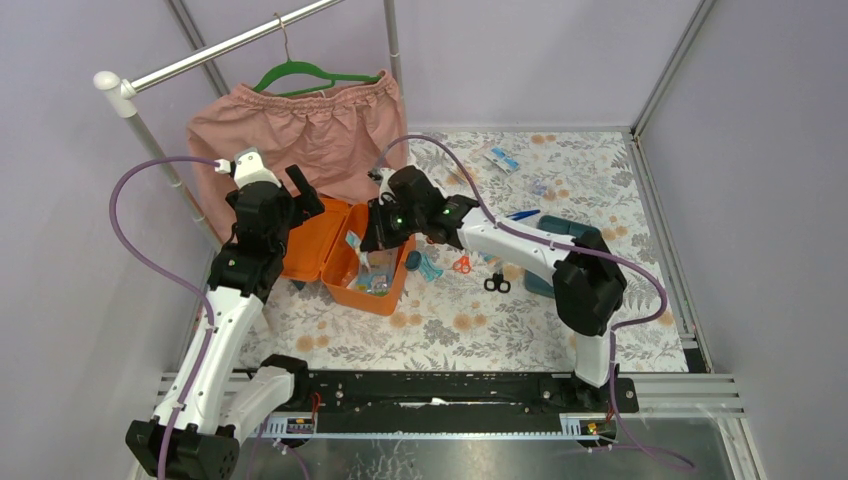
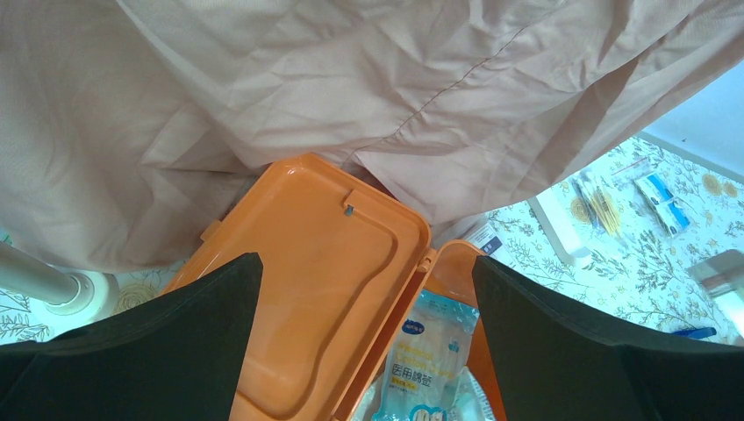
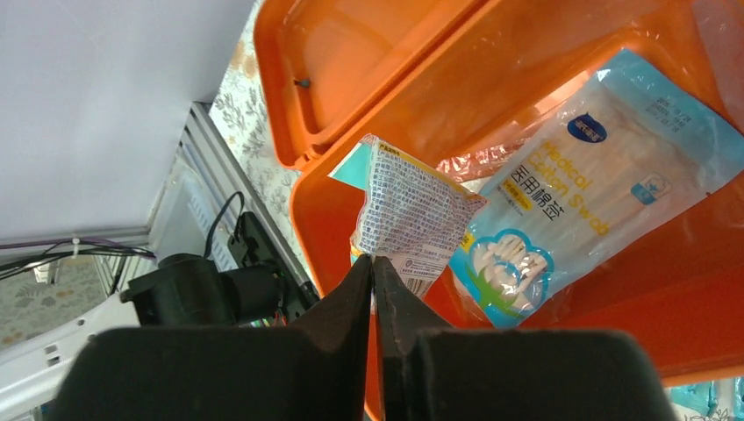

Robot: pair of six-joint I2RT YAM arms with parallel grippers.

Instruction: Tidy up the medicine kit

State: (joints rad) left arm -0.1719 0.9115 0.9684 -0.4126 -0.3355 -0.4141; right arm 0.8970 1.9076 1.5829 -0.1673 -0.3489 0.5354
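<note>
The medicine kit's orange box [image 1: 352,293] lies open on the table, its lid [image 2: 325,289] folded back to the left. Inside the base [image 3: 561,53] lies a clear bag of cotton swabs [image 3: 570,193] [image 2: 430,351]. My right gripper [image 3: 373,259] [image 1: 378,250] hangs over the base, its jaws pinched on the lower edge of a small printed packet [image 3: 408,210] just above the swabs. My left gripper [image 2: 364,281] [image 1: 300,195] stands open over the lid with nothing between its fingers. The dark teal insert tray [image 1: 556,228] sits to the right, partly behind my right arm.
A pink cloth [image 1: 300,130] on a green hanger hangs just behind the box and touches the lid. Orange scissors [image 1: 461,264], black scissors [image 1: 497,283], a teal item [image 1: 425,265], a blue pen [image 1: 522,214] and small packets [image 1: 503,158] lie on the floral cloth to the right.
</note>
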